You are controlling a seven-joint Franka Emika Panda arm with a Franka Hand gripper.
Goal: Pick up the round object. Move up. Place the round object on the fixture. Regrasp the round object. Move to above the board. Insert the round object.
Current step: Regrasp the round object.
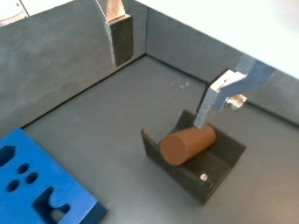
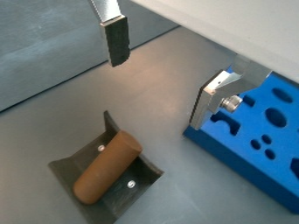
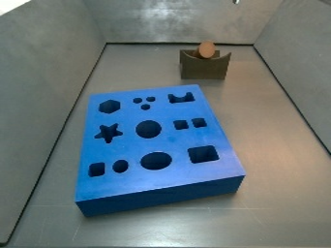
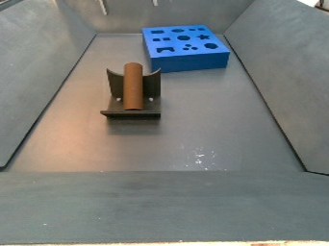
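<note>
The round object, a brown-orange peg [image 1: 187,144], lies on its side in the notch of the dark fixture [image 1: 225,171]. Both also show in a wrist view, peg [image 2: 107,166] and fixture [image 2: 70,166], and in the side views, peg [image 3: 206,48] [image 4: 129,85] and fixture [image 3: 204,66] [image 4: 129,111]. My gripper [image 1: 170,74] [image 2: 163,74] is open and empty, raised well above the floor, up and to the side of the peg. One finger [image 1: 121,39] and its mate [image 1: 216,101] stand wide apart. The blue board [image 3: 155,186] [image 4: 187,60] [image 1: 35,188] [image 2: 233,144] lies flat beside the fixture.
Grey sloping walls [image 3: 58,107] [image 4: 38,96] enclose the grey floor [image 4: 193,135]. The fixture stands near the far wall in a side view [image 3: 168,29]. The board fills the middle of the floor there.
</note>
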